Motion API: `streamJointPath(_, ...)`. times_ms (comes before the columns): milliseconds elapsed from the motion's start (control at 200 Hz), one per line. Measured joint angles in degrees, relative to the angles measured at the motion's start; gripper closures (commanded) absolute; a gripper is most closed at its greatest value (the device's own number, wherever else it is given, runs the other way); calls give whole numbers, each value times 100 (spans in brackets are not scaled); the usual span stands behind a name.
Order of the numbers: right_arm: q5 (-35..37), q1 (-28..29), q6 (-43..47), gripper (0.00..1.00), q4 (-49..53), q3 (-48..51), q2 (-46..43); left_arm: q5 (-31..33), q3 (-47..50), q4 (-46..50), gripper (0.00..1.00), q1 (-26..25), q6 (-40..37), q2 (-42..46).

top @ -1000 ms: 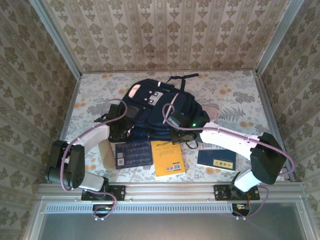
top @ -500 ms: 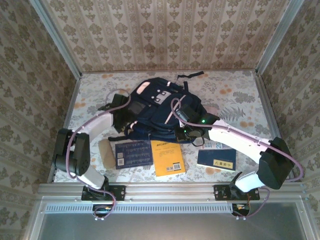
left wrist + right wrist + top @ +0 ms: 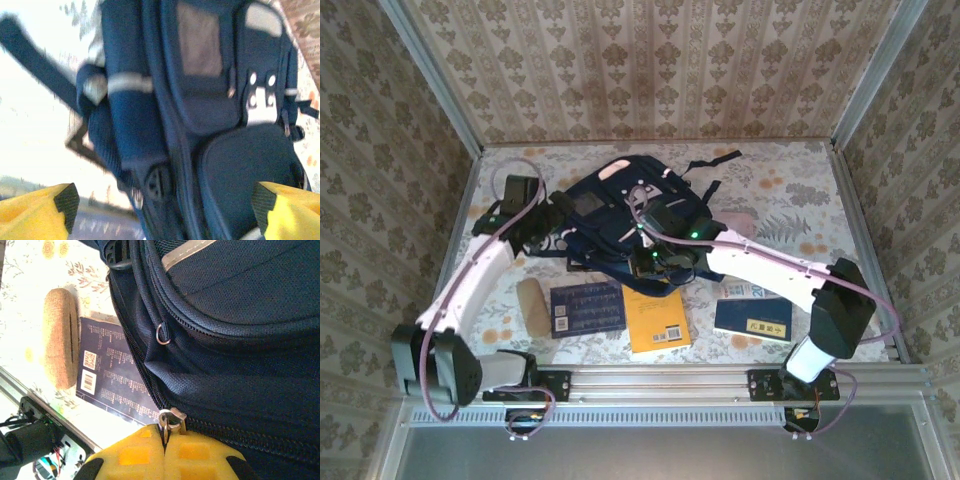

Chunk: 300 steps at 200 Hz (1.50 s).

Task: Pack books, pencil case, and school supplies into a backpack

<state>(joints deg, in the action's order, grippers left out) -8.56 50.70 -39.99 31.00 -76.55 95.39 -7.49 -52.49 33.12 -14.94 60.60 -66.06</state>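
The right gripper, yellow ridged pads pressed together, pinches a small metal zipper pull on the navy woven backpack, mid-tabletop. The left gripper stands wide apart at the backpack's left side. A dark blue book and a tan cork oval lie nearer.

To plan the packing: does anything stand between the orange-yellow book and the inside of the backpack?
Yes. On the backpack the zipper looks closed, so no opening shows. The right gripper has its jaws shut on the zipper pull, just beyond the orange-yellow book.
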Motion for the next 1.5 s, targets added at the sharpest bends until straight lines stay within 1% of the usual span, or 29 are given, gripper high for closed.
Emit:
streamJointPath(160, 39, 160, -146, 100, -317, 15, 153, -592, 1360, -76, 12, -144, 765, 717)
streamJointPath(300, 70, 271, -262, 100, -634, 127, 155, -774, 1871, -354, 14, -393, 1399, 1134)
streamJointPath(425, 81, 337, -334, 100, -820, 251, 190, -782, 1947, -817, 20, -557, 1810, 940)
streamJointPath(605, 87, 411, -361, 100, -994, 409, 201, -763, 1991, -1687, 31, -732, 2218, 197)
streamJointPath(720, 136, 426, -374, 100, -1064, 472, 199, -750, 1991, -2094, 40, -839, 2361, -177)
streamJointPath(745, 155, 426, -374, 100, -1064, 481, 199, -745, 1991, -2146, 44, -866, 2389, -238)
streamJointPath(835, 232, 428, -358, 100, -997, 483, 201, -678, 1980, -2312, 63, -911, 2479, -382)
streamJointPath(905, 286, 442, -313, 100, -896, 474, 201, -614, 1941, -2356, 73, -925, 2474, -446)
streamJointPath(1045, 455, 470, -136, 100, -492, 376, 201, -511, 1829, -2369, 90, -894, 2420, -540)
streamJointPath(1080, 505, 470, -79, 100, -385, 339, 201, -507, 1808, -2354, 93, -892, 2391, -553)
streamJointPath(1190, 691, 470, 96, 100, -28, 221, 197, -492, 1698, -2238, 96, -894, 2321, -575)
streamJointPath(1330, 903, 452, 361, 100, 387, 133, 111, -470, 1591, -2111, 98, -898, 2251, -590)
streamJointPath(1500, 966, 308, 627, 100, 748, 55, -48, -466, 1539, -2022, 98, -898, 2140, -588)
